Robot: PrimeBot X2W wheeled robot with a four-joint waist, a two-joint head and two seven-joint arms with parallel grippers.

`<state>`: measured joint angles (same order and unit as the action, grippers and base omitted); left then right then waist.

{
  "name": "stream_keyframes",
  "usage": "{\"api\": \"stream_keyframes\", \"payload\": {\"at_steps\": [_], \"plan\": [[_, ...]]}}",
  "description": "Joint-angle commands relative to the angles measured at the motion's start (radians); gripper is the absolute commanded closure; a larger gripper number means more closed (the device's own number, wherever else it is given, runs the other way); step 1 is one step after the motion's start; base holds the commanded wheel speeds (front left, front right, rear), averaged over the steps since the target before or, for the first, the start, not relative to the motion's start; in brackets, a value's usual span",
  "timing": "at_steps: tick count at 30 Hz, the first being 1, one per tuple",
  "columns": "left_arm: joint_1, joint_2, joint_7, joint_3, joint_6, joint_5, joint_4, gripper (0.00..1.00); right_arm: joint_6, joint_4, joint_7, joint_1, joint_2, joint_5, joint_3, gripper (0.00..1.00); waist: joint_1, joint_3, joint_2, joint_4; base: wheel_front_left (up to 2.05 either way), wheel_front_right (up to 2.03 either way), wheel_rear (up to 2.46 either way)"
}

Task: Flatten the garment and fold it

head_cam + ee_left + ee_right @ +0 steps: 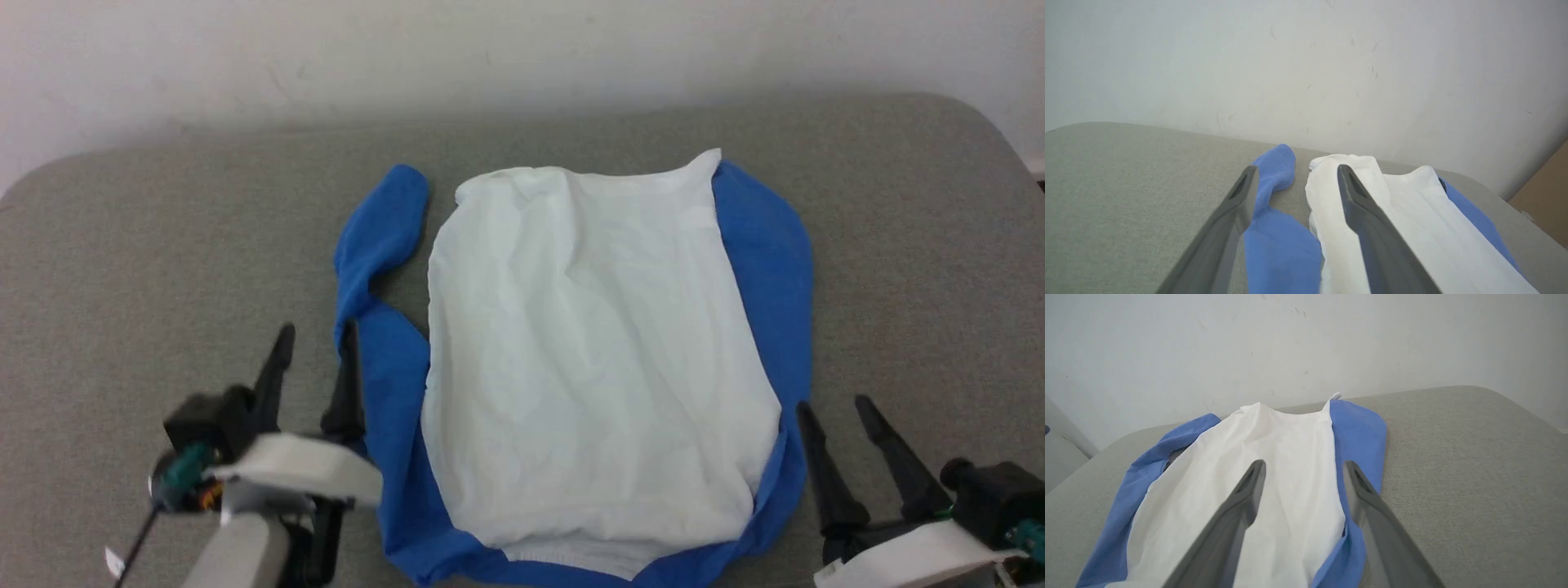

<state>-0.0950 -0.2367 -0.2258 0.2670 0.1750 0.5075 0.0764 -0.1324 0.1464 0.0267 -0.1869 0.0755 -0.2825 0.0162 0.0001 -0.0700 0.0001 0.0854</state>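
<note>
far left of the head view: bare grey padded table point(122, 269), rounded at the corners, pale wall point(490, 49) behind. at the lower left, above that surface: left gripper point(317, 330), pale forearm point(245, 547) below it, two dark fingers spread wide and pointing away from the robot, nothing between them. inner finger overlapping the blue edge of the garment point(588, 351) in that view; well above it, not touching. in the left wrist view, those fingers parted over the line between blue and white cloth, gripping none of it.

next to the right: left sleeve point(384, 245), bright blue, bent at the middle, cuff toward the wall, a wedge of grey table between its far half and the white body. then, at the middle of the table: garment spread flat, broad white panel upward, lightly creased, far hem on the wall side, a blue band and a strip of white ribbing along the near edge.

further right: right sleeve point(767, 269), blue, laid close along the white panel's edge, touching it all the way down.

lower right, just beside the garment's near corner: right gripper point(833, 406), fingers likewise wide apart, empty, tips toward the wall. in the right wrist view, one finger over white cloth, the other over the blue border and grey table. beyond, grey table out to the rounded edge.
</note>
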Motion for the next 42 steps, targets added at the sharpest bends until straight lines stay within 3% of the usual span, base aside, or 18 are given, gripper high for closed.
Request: {"api": "stream_keyframes", "payload": {"at_steps": [1,9,19,27,32,33,34,35,36,39,42], "plan": [[-0.05,-0.011,0.001,-0.012,-0.011,-0.003,0.01,0.0,0.002,0.018,-0.002,0.02,-0.007,0.003,-0.004,0.0,-0.0001,-0.055,-0.0001,0.012,0.0,0.0,0.0],[-0.478,-0.092,0.119,-0.038,-0.094,0.004,0.205,0.0,0.002,0.102,-0.011,0.125,-0.02,0.002,0.0,0.0,-0.0001,-0.228,-0.0001,0.062,0.0,0.0,0.0],[-0.931,-0.178,0.478,0.059,-0.24,-0.01,0.563,0.0,0.002,0.1,0.023,0.237,-0.021,-0.014,0.061,0.0,-0.0001,-0.38,-0.0001,0.159,0.0,0.0,0.0],[-1.063,-0.226,0.735,0.116,-0.275,-0.01,0.78,0.0,0.002,0.065,0.037,0.274,-0.015,-0.046,0.111,0.0,-0.0001,-0.449,-0.0001,0.24,0.0,0.0,0.0],[-1.08,-0.263,0.888,0.163,-0.261,-0.043,0.878,0.0,0.002,0.046,0.046,0.286,-0.007,-0.062,0.125,0.0,-0.0001,-0.467,-0.0001,0.266,0.0,0.0,0.0],[-1.077,-0.268,0.917,0.177,-0.256,-0.054,0.895,0.11,0.002,0.044,0.048,0.287,-0.007,-0.065,0.127,0.0,-0.0001,-0.467,-0.0001,0.269,0.0,0.0,0.0],[-1.073,-0.269,0.952,0.189,-0.254,-0.061,0.911,0.35,0.002,0.041,0.048,0.288,-0.006,-0.068,0.13,0.0,-0.0001,-0.467,-0.0001,0.271,0.0,0.0,0.0],[-1.068,-0.267,0.991,0.2,-0.254,-0.065,0.926,0.63,0.002,0.039,0.049,0.288,-0.006,-0.07,0.13,0.0,-0.0001,-0.465,-0.0001,0.272,0.0,0.0,0.0],[-1.064,-0.262,1.024,0.205,-0.252,-0.062,0.936,1.0,0.002,0.037,0.05,0.289,-0.005,-0.071,0.13,0.0,-0.0001,-0.464,-0.0001,0.271,0.0,0.0,0.0],[-1.05,-0.25,1.078,0.211,-0.245,-0.052,0.947,1.0,0.002,0.031,0.05,0.287,-0.004,-0.071,0.124,0.0,-0.0001,-0.451,-0.0001,0.265,0.0,0.0,0.0],[-1.038,-0.246,1.058,0.209,-0.233,-0.048,0.927,1.0,0.002,0.03,0.047,0.283,-0.004,-0.069,0.116,0.0,-0.0001,-0.428,-0.0001,0.25,0.0,0.0,0.0]]}}
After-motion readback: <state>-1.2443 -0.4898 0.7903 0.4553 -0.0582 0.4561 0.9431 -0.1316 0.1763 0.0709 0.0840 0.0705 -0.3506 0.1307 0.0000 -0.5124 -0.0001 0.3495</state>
